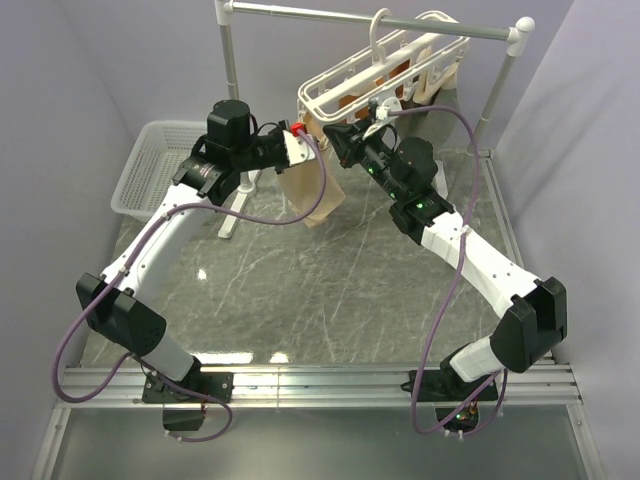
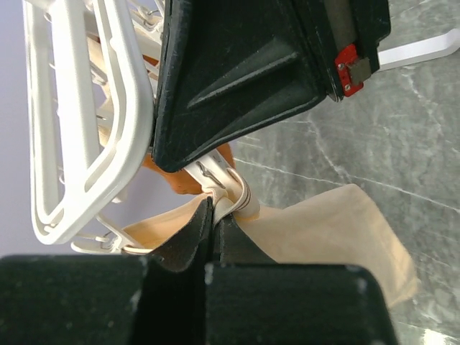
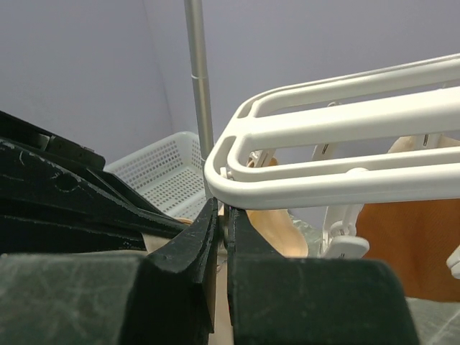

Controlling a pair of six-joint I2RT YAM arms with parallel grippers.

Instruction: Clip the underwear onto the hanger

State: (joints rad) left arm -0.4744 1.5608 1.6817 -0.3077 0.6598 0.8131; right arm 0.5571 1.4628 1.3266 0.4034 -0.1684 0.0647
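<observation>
Under the left corner of the hanger (image 3: pixel 323 144), clipping appears under way: the left gripper (image 2: pixel 213 219) pinches the hanging underwear (image 2: pixel 330 223) at its top edge, the right gripper (image 3: pixel 223 215) squeezes a clip (image 2: pixel 228 190) with narrow fingers, and the next move likely calls for seating fabric, then releasing.

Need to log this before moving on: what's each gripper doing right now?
Left gripper: closed on the underwear.
Right gripper: closed just under the hanger; what it pinches cannot be told.

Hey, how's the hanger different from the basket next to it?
The hanger hangs by its hook from the rail; the basket sits on the table. The hanger is an open frame of bars with clips; the basket has perforated walls. Both are white plastic.
</observation>
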